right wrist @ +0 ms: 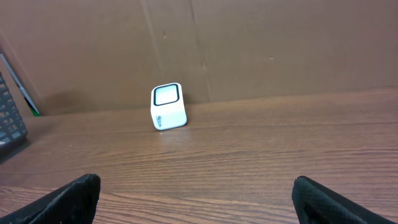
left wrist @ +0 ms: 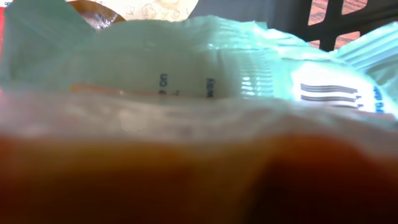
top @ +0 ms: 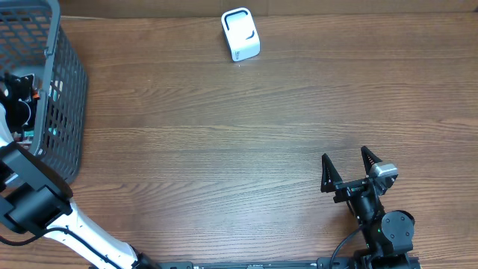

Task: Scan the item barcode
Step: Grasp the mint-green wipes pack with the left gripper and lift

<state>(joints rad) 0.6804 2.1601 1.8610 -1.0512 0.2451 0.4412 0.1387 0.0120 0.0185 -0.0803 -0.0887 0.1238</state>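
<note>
Nearest the front edge of the wooden table (top: 224, 149), the right claw (top: 345, 155) sits over bare wood, its two black fingers (right wrist: 74, 196) spread wide with nothing between them. Over on the left, the left arm (top: 33, 202) reaches into the grey mesh basket (top: 63, 97), where the left claw (top: 19, 93) is down among the goods. I cannot tell whether it is spread or pinching. Its camera is close against a blurred orange wrapper (left wrist: 186, 180). Just behind that, inside the basket, lies a pale plastic packet (left wrist: 186, 74) with a barcode (left wrist: 329, 92) at its right end. Farthest off, near the back edge, the small white scanner (top: 240, 34) stands well apart from both claws.
</note>
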